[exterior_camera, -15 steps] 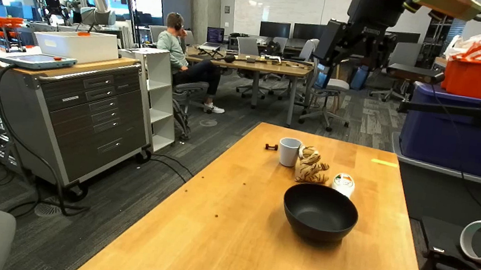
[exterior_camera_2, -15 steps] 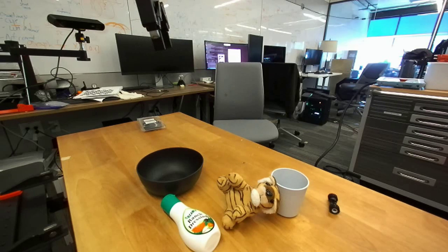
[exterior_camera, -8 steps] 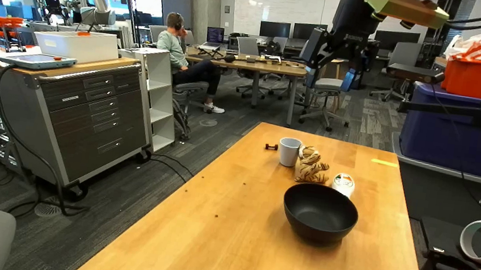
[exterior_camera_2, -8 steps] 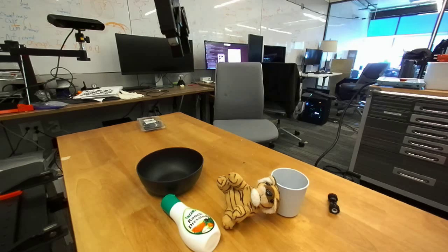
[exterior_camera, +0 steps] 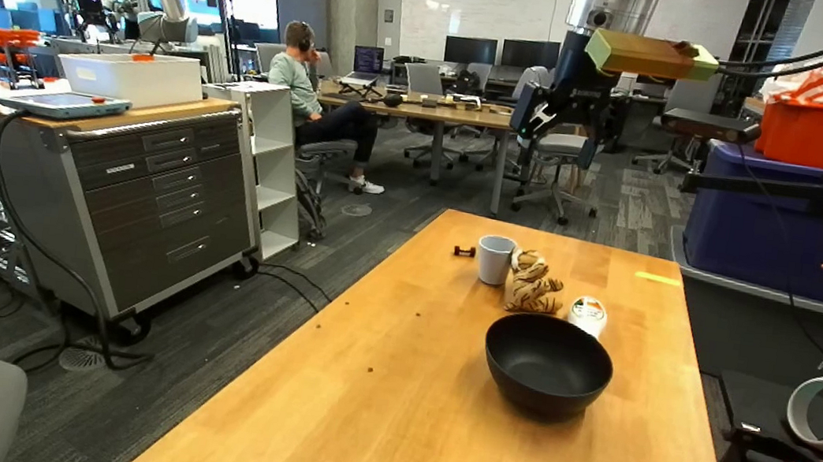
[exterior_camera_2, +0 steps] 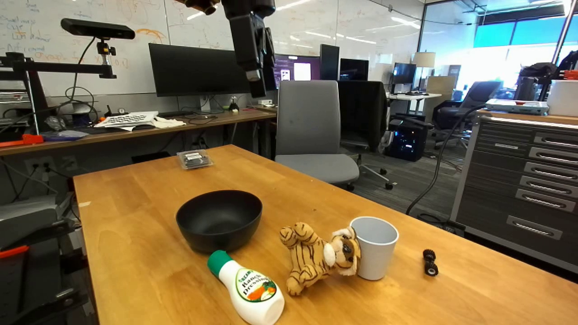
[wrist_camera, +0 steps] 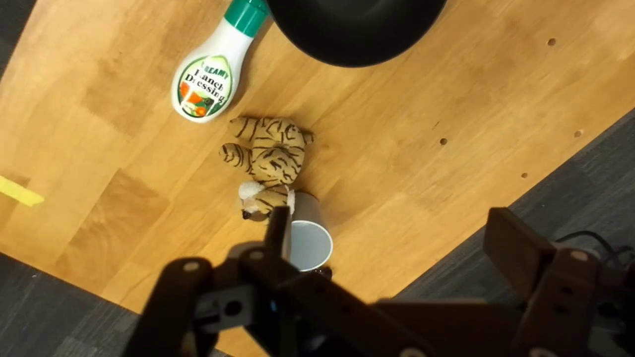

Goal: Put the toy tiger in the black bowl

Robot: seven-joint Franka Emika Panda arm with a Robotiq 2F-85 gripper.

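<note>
Toy tiger (exterior_camera: 528, 290): near the far edge of the worktop (exterior_camera: 395, 412) in an exterior view, between that edge's 2 corners; its head seems to touch the pale mug (exterior_camera_2: 375, 262).
Black bowl (exterior_camera: 548, 368): upright, farther from that far edge than the tiger and closer to the right-hand edge in the same view.
Gripper (wrist_camera: 389, 218): spread wide above the worktop, its 2 fingers (wrist_camera: 516, 248) well apart, nothing held.
Mug risk: our likeliest trouble; if we close around the head, a finger (wrist_camera: 279, 233) could tip the mug, since in the wrist view it overlaps both.
Plush risk: pinched only by a leg, the soft, lumpy body could, we think, twist or slip out.
Dressing bottle (exterior_camera_2: 247, 289): lies with its cap just beside the bowl, so a low carry could roll it.
Change: since 1.0 s ago our gripper has come lower in both exterior views and closer to the tiger; tiger, mug, bowl and bottle have not moved.
</note>
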